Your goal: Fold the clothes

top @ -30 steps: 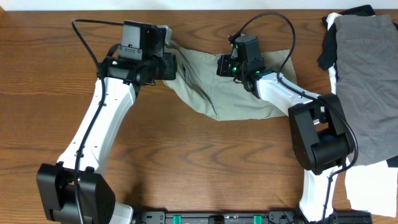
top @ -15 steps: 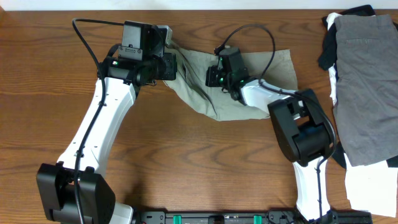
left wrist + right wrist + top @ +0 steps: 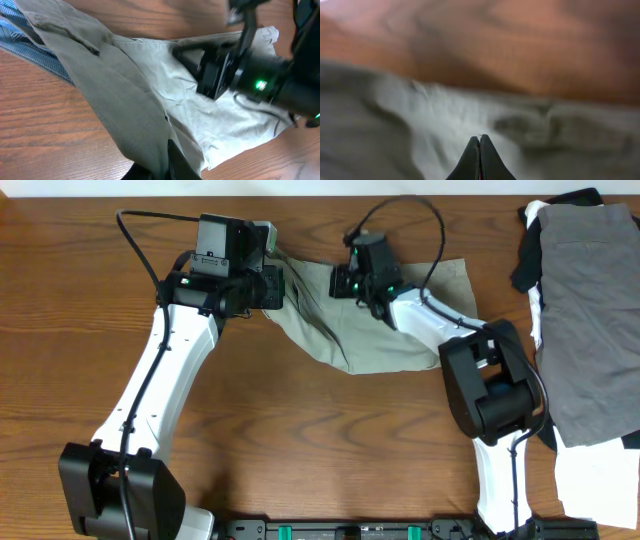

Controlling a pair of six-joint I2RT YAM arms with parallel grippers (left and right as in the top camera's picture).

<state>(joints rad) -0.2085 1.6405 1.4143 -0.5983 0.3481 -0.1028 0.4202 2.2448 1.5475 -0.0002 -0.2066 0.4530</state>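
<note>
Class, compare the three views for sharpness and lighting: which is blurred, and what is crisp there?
Overhead view: sharp and evenly lit, with the grain of the table and the khaki shorts clear. Left wrist view: shorts' folds fairly crisp, the right arm soft. Right wrist view: cloth and wood badly smeared; only the shut right gripper reads cleanly.

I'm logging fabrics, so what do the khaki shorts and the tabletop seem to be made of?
The khaki shorts: probably woven cotton, matte, with soft creases and stitched seams. The tabletop: wood or wood-look laminate, smooth with faint sheen; brown grain shows, but which is unclear.
</note>
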